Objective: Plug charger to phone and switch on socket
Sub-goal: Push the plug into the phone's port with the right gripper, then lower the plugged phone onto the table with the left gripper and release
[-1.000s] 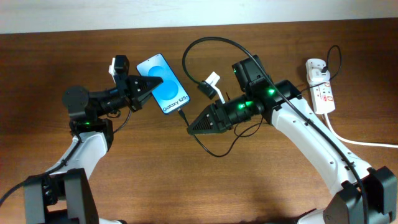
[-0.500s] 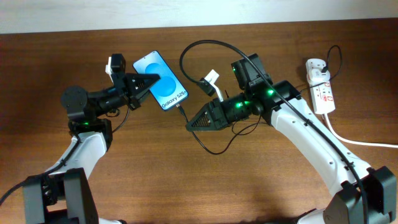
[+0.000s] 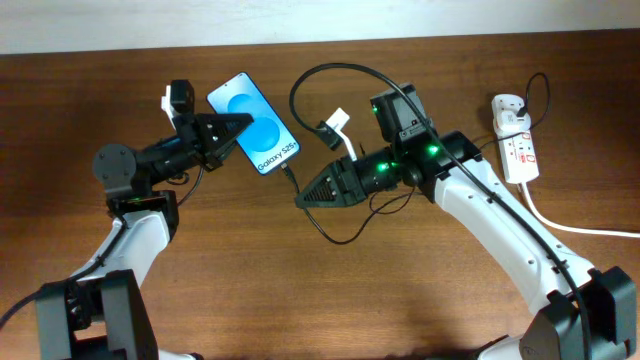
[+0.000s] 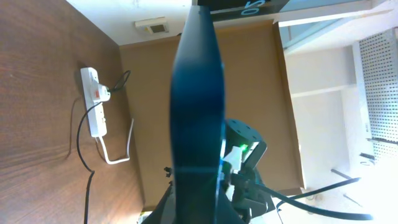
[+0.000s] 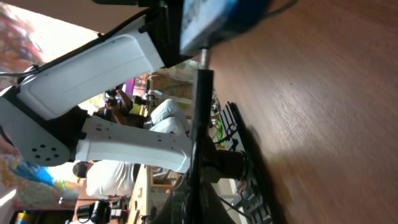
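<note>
Overhead, the left gripper (image 3: 238, 124) is pinching the phone (image 3: 262, 140). The right gripper (image 3: 302, 197) is holding the charger (image 3: 335, 66) tip at the phone's lower edge, with the socket (image 3: 520, 152) lying well apart. Left wrist: the jaws are clamping the phone (image 4: 198, 93) edge-on. Right wrist: the jaws are gripping the charger (image 5: 200, 81), whose tip is meeting the phone (image 5: 211, 15). Seating is looking unfinished, and the switching is waiting.

The overhead camera looks straight down on the whole table (image 3: 300, 300), while both wrist cameras look low across it from opposite sides, very near the phone (image 3: 262, 135), which all three views seem to share.

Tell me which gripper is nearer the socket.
Right. The right gripper is mid-table, well left of the socket. The left gripper is even farther left, at the phone.
</note>
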You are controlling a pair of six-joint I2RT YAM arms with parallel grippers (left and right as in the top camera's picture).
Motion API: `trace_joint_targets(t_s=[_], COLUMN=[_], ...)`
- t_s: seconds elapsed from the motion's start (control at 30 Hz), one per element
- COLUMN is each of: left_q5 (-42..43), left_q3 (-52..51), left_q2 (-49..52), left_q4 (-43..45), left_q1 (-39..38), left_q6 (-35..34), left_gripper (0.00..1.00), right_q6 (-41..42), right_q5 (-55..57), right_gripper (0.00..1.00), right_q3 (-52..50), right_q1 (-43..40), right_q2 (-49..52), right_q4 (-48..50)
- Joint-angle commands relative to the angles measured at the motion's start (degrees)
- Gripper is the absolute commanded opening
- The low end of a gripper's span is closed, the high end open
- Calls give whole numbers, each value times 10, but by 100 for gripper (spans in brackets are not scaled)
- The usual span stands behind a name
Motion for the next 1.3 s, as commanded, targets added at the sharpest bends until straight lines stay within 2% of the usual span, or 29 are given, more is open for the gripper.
trace_joint_targets(t_s=[0.0,0.1,0.17,0.23,0.43,0.57,0.73,0.9,0.93,0.97,1.0,1.07,1.27], left_q5=[92,92,92,87,82,81,79,138,148,148,146,131,32], left_q3=[7,7,7,7,7,7,7,7,7,7,7,7,7], left_q2=[-6,-6,-6,-6,-6,-6,-6,-6,-6,-6,-6,-6,-6], left_q4=[23,23,23,23,23,23,30,30,30,30,29,29,0], left_q1=[-13,-13,-13,-13,-10,-11,-16,-16,-16,-15,-15,-14,-13], left_q6=[12,12,12,12,12,19,32,92,95,103,118,151,209], left_gripper=[0,0,0,0,0,0,0,0,0,0,0,0,0], right_q6=[-28,-38,-40,-76,-100,-90,-34,-34,-35,-36,-36,-54,-56], right_q5=[-1,14,77,120,119,57,88,114,129,136,139,140,230], right_gripper=[4,4,4,4,4,4,4,4,7,14,28,64,74], right_q3=[7,7,7,7,7,7,7,8,8,8,8,8,8], right_q1=[-5,-24,-26,-24,-24,-23,5,5,5,5,5,5,14], right_q2=[2,2,2,2,1,1,1,1,1,1,1,-2,-51], right_q4=[22,16,-26,-64,-63,-31,32,32,29,24,12,-15,-58])
